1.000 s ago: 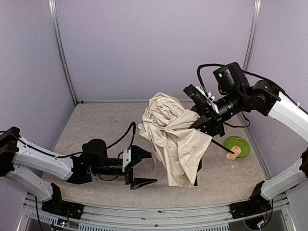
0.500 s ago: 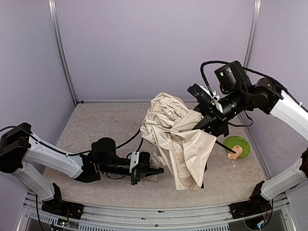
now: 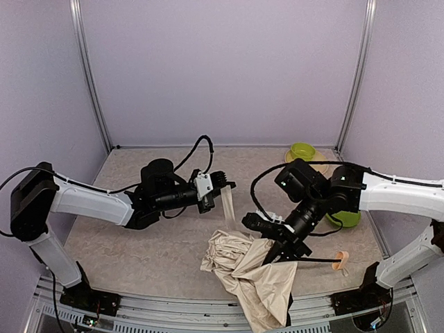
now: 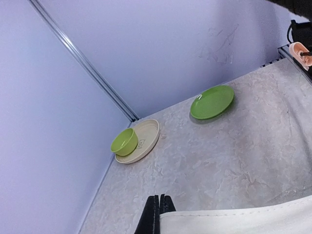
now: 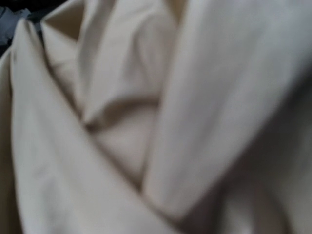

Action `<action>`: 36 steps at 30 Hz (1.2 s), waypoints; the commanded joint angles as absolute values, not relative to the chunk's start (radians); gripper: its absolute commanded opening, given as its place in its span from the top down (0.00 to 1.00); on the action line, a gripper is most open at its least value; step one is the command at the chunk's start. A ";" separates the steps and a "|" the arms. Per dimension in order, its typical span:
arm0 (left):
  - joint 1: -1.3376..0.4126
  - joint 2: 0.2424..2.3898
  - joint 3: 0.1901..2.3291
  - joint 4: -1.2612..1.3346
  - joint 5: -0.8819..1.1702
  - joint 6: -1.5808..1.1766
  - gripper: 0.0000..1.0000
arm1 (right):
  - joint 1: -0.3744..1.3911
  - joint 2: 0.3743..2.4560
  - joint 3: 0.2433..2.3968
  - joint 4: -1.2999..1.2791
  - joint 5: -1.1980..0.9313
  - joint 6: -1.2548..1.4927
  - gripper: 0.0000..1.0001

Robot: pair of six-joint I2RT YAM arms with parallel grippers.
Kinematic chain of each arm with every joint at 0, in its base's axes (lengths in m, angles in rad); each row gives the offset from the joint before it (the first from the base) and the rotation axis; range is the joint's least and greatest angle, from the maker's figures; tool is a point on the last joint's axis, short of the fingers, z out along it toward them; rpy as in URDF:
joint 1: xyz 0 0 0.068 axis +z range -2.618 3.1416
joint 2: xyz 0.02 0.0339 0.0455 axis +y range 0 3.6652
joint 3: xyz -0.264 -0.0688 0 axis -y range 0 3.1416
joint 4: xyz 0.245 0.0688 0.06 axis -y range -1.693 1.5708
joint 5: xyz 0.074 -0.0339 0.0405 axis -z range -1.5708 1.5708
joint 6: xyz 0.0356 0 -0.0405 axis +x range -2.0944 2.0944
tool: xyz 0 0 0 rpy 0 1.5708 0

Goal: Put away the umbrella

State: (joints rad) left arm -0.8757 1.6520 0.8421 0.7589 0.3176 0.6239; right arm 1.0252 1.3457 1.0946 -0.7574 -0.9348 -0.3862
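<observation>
The right wrist view shows only blurred cream fabric. The top view shows the umbrella (image 3: 253, 277) crumpled at the counter's (image 3: 152, 243) near edge, with the low, inward-reaching right gripper (image 3: 276, 250) clamped on its shaft. The left arm stretches toward centre — the left gripper (image 3: 223, 186) is pinched shut on a pale fabric strip (image 3: 227, 202).

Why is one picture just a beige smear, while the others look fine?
Right wrist view: the umbrella fills the frame, apparently too close to the lens to focus. Top external view: sharp, evenly lit, only soft shadows. Left wrist view: crisp, from the cream strip at the bottom edge out to the green plate.
</observation>
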 commanded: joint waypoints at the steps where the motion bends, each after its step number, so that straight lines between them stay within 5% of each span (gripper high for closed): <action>1: -0.855 1.591 0.897 0.690 0.249 0.773 1.00 | 1.051 1.368 0.939 -0.582 -1.031 -0.268 1.00; 12: -1.121 1.406 0.836 0.686 0.009 1.017 1.00 | 0.949 1.731 0.910 -0.372 -0.843 -0.107 1.00; 21: -1.308 1.205 0.631 0.655 -0.047 0.889 1.00 | 0.795 1.775 0.891 -0.092 -0.865 0.141 1.00; 36: -1.510 1.295 0.523 0.657 -0.124 0.814 1.00 | 0.730 1.853 0.948 0.061 -0.645 0.333 1.00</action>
State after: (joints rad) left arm -1.4017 1.2671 0.5163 0.4519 -0.2989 0.8669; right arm 0.8341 1.8339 0.9569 -0.0124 -0.9863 0.1387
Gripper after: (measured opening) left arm 0.009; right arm 0.233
